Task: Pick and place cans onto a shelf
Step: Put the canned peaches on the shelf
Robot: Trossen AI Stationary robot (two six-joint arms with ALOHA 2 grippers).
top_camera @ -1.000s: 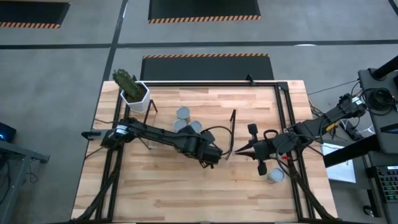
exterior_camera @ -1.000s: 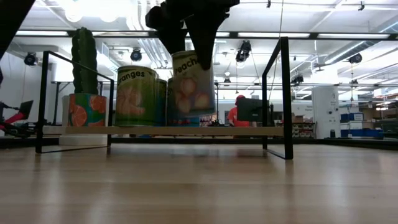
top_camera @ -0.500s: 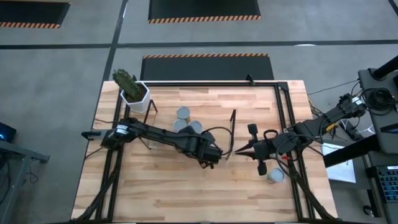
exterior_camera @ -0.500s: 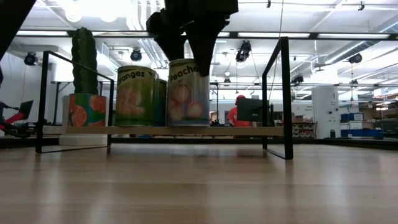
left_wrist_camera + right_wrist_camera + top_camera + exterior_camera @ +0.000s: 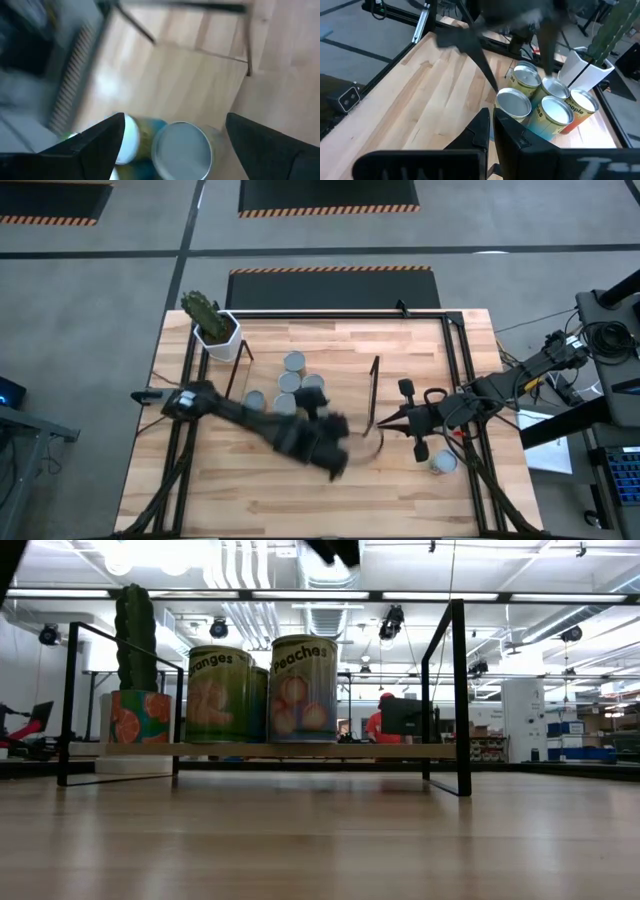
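Several cans stand upright on their bases, close together on the shelf (image 5: 300, 751), a low wood board with black wire ends. The nearest is labelled "Peaches" (image 5: 302, 690) and stands beside an "Oranges" can (image 5: 220, 695). The cans' shiny tops also show from above (image 5: 294, 363). My left gripper (image 5: 175, 117) is open and empty, above a can top (image 5: 181, 150), and blurred in the high view (image 5: 335, 448). My right gripper (image 5: 382, 423) is shut and empty, right of the shelf's right frame. One more can (image 5: 443, 464) stands on the table by the right arm.
A white pot with a cactus (image 5: 213, 326) stands at the shelf's far left end. The shelf's black upright frames (image 5: 457, 690) rise at both ends. Bare tabletop (image 5: 260, 490) lies near the front edge. A person shows in the room beyond (image 5: 378, 720).
My left gripper has set the Peaches can down upright on the shelf beside the Oranges can and let go. It has then risen clear of it and drawn back toward the table's near edge. My right arm has kept still.
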